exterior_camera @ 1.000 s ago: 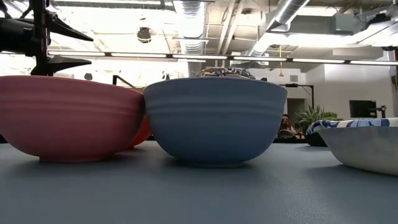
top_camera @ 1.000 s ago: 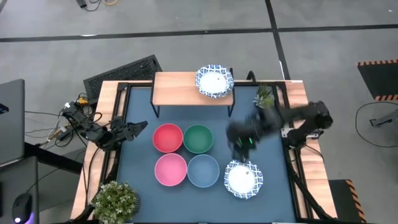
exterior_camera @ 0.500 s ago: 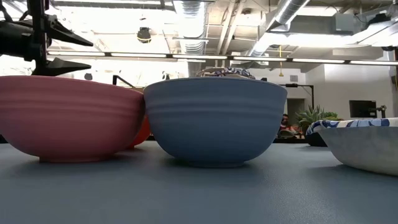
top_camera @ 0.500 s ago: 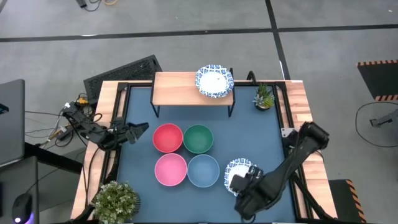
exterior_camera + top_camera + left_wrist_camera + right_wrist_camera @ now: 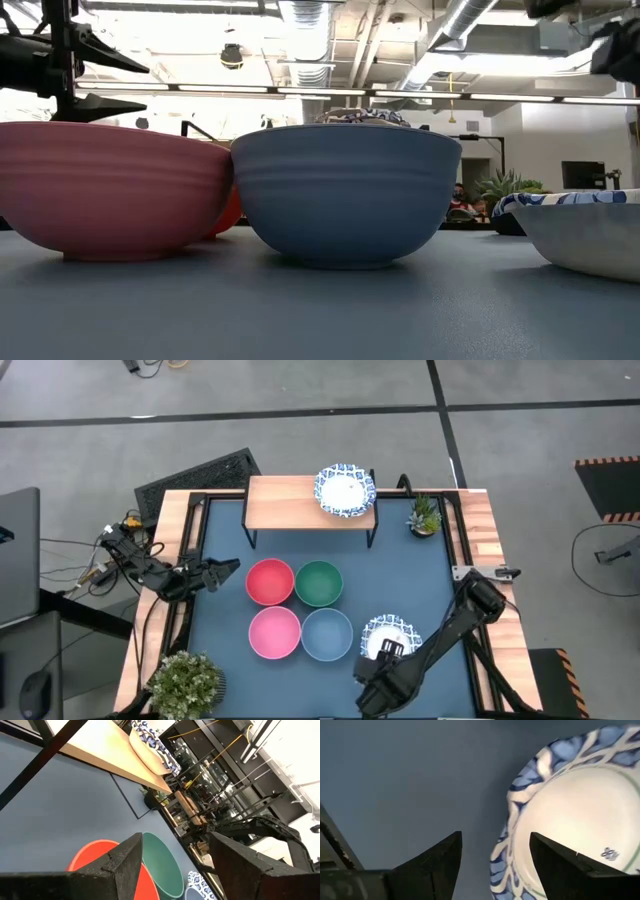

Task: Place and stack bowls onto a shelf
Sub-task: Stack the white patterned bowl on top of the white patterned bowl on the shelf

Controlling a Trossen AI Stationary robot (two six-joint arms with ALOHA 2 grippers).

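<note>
The shelf (image 5: 295, 502) stands at the table's far edge, and one white bowl with a blue-patterned rim (image 5: 345, 490) rests on its top. Red (image 5: 270, 581), green (image 5: 319, 582), pink (image 5: 275, 632) and light blue (image 5: 327, 634) bowls sit on the mat in a square. A second patterned bowl (image 5: 385, 632) sits to their right, partly under my right arm. My right gripper (image 5: 495, 840) is open above that bowl's rim (image 5: 506, 827), one finger over the mat and one over the bowl's inside. My left gripper (image 5: 222, 568) waits open at the table's left edge, beside the red bowl.
A bushy potted plant (image 5: 185, 680) stands at the near left corner and a small plant (image 5: 425, 515) right of the shelf. Bare mat lies between the shelf and the bowls. In the low view the patterned bowl (image 5: 585, 230) rests on its base, with the right arm (image 5: 615, 45) high above.
My right arm has swung fast from the middle right of the table toward the near edge, ending over the patterned bowl on the mat. The bowls have stayed where they were.
</note>
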